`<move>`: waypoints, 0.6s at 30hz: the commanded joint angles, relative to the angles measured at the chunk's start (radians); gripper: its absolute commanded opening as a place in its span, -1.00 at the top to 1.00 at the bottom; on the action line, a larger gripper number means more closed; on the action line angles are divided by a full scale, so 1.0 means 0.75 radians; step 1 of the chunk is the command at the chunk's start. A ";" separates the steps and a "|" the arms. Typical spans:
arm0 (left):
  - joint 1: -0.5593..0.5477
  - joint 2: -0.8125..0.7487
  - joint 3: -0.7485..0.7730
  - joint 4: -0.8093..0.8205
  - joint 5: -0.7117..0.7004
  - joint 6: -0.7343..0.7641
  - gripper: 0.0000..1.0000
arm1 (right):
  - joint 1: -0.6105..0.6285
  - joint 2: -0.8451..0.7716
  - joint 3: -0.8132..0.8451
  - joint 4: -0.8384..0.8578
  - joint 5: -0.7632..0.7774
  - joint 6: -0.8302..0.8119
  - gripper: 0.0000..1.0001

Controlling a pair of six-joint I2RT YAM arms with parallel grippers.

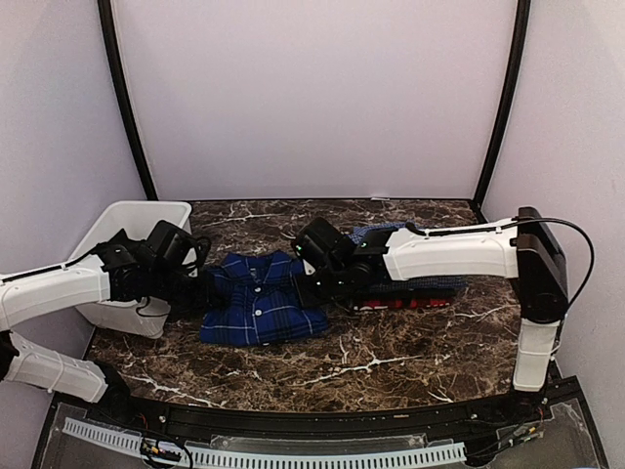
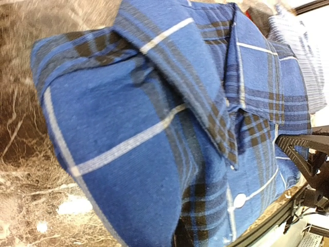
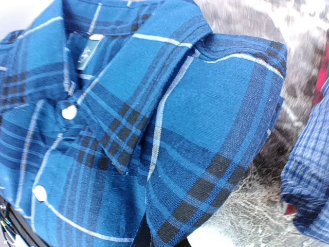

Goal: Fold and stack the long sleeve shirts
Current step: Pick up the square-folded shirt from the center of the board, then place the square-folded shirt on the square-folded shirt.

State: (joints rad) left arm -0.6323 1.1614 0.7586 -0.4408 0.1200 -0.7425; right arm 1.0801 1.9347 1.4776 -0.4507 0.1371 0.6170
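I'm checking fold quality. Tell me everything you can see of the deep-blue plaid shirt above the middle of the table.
The deep-blue plaid button-up shirt, woven cotton by its look with black and white lines, is held folded into a rectangle, front up, collar toward the far side, above the brown marble table. White buttons run down its placket; sleeves are tucked out of sight. The left pincer and right pincer are shut at its shoulders, apparently pinching the cloth.

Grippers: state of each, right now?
Left gripper: shut on the plaid shirt, at its shoulder.
Right gripper: shut on the plaid shirt, other shoulder.
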 commanded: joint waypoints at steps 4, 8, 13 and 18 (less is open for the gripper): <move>-0.004 -0.051 0.211 -0.068 0.022 0.066 1.00 | 0.009 -0.094 0.165 -0.038 0.051 -0.095 1.00; -0.003 -0.025 0.299 -0.075 0.025 0.079 1.00 | -0.025 -0.135 0.192 -0.047 0.052 -0.129 1.00; -0.008 0.052 0.398 -0.039 0.058 0.084 1.00 | -0.096 -0.212 0.182 -0.059 0.065 -0.175 1.00; -0.055 0.202 0.549 0.034 0.066 0.073 1.00 | -0.180 -0.308 0.110 -0.047 0.076 -0.222 1.00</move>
State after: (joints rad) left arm -0.6407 1.2453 1.0756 -0.4931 0.1421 -0.6979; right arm 0.9882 1.7885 1.5837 -0.5259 0.1791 0.4961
